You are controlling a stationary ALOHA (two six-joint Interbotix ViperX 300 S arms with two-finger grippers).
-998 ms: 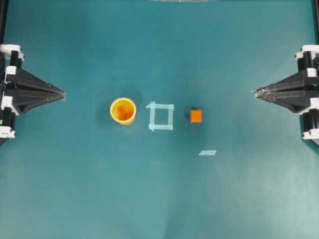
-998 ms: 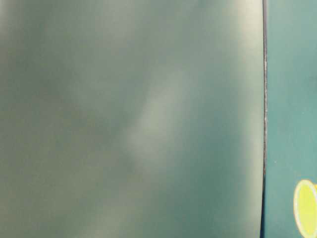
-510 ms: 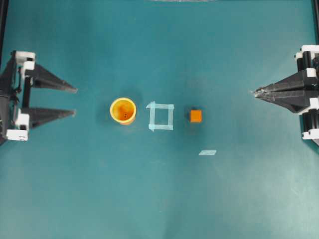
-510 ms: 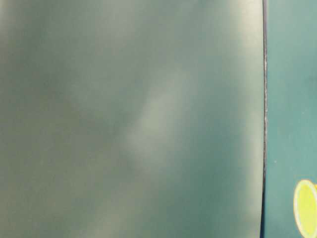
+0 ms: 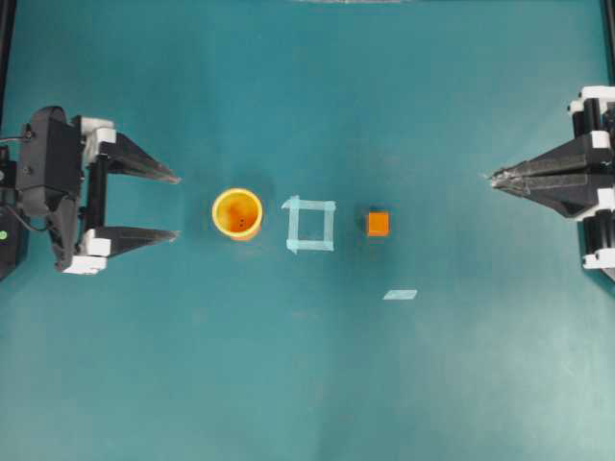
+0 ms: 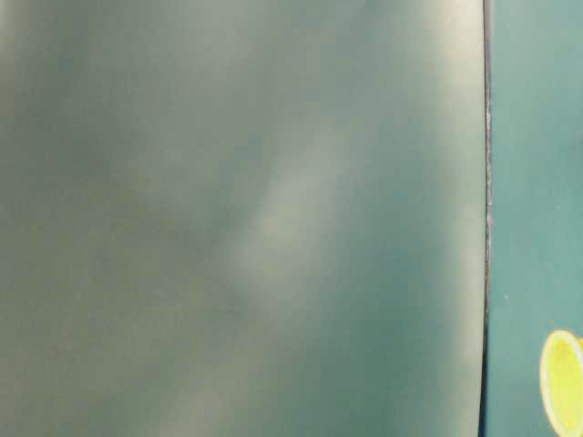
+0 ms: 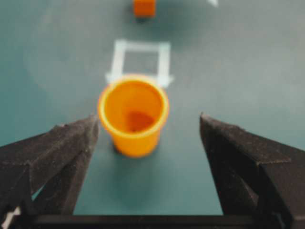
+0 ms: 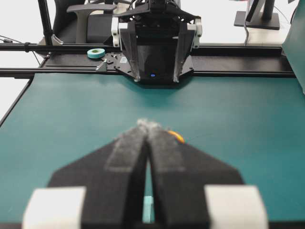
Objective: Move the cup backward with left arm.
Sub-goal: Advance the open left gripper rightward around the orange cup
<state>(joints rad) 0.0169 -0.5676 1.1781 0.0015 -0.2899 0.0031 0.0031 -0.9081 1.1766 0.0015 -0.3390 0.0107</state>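
The cup (image 5: 237, 213) stands upright on the green counter (image 5: 307, 384), at 9 o'clock of the tape square (image 5: 310, 224). The left hand (image 5: 176, 206) is spread wide, near the cup at its 9 o'clock side, not touching it. The right hand (image 5: 492, 178) is pressed together, well apart at 3 o'clock.
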